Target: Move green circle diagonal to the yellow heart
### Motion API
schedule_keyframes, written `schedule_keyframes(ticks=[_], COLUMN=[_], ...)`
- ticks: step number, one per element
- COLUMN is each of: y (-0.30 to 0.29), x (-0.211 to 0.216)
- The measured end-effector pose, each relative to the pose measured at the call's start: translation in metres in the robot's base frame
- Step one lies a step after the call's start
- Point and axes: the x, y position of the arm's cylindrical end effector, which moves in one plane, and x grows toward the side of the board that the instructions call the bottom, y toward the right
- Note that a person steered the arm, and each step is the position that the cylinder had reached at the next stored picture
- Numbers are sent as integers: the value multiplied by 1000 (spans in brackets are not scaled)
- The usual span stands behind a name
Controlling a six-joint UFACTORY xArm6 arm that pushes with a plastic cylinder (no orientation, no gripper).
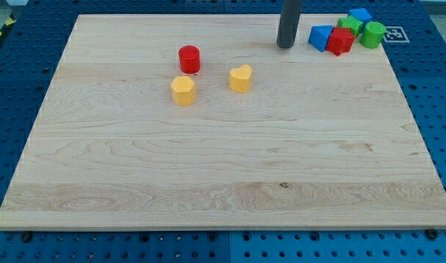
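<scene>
The green circle (373, 34) sits at the view's top right, at the right end of a tight cluster of blocks. The yellow heart (240, 78) lies slightly right of the board's centre, in the upper half. My tip (285, 45) rests on the board at the view's top, just left of the cluster. It is well to the left of the green circle and up and right of the yellow heart. It touches no block.
The cluster also holds a blue block (321, 37), a red block (341, 41), a green block (349, 25) and a blue block (361, 15). A red cylinder (189, 59) and a yellow block (183, 90) lie left of the heart. The wooden board (223, 183) has blue pegboard around it.
</scene>
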Motion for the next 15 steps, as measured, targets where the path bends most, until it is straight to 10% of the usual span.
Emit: schedule_keyframes(ticks=[2, 5, 8, 15], y=[94, 232, 213, 147], x=[60, 8, -84, 25])
